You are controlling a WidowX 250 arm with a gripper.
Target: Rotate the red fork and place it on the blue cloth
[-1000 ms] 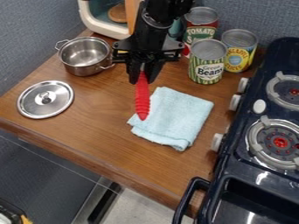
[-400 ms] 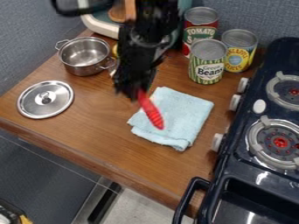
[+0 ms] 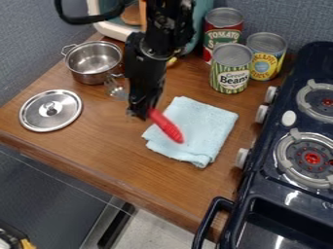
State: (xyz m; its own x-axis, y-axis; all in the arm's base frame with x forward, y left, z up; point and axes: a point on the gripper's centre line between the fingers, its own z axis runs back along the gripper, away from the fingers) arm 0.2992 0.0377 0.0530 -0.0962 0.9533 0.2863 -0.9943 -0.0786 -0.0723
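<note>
"What's nearest?"

"The dark blue stove [image 3: 273, 168], on the right, with a curved dark handle [image 3: 207, 220] at its near end. Beside it is the brown wooden counter [image 3: 117, 153]."

"And on the wood?"

"A folded, pale blue terry-like cloth [image 3: 203, 126], lying flat, a bit askew, near the stove's knobs [image 3: 241, 158]."

"Where's the fork?"

"The red fork with the slim, ribbed handle [image 3: 168, 127] slants over the left part of the cloth, its low end toward the stove. I can't tell whether it touches the fabric."

"What's at its upper end?"

"The black two-finger gripper [image 3: 141, 114], just left of the cloth, pointing down. Its jaws are clamped on the fork."

"Further left?"

"A round, shiny metal lid [image 3: 50, 119] with a small knob, flat on the counter. Beyond it stands a small, two-handled steel pot [image 3: 98, 78], upright."

"And the cans?"

"Three, upright and close together, behind the cloth: the green-striped one [image 3: 232, 78] nearest, the yellow-and-blue one [image 3: 265, 63] behind it to the right, the red-labelled one [image 3: 223, 36] farthest."

"At the very back?"

"A cream-and-teal box-like thing [image 3: 105, 26], partly behind the arm, against a blue-grey wall [image 3: 39, 39]."
</note>
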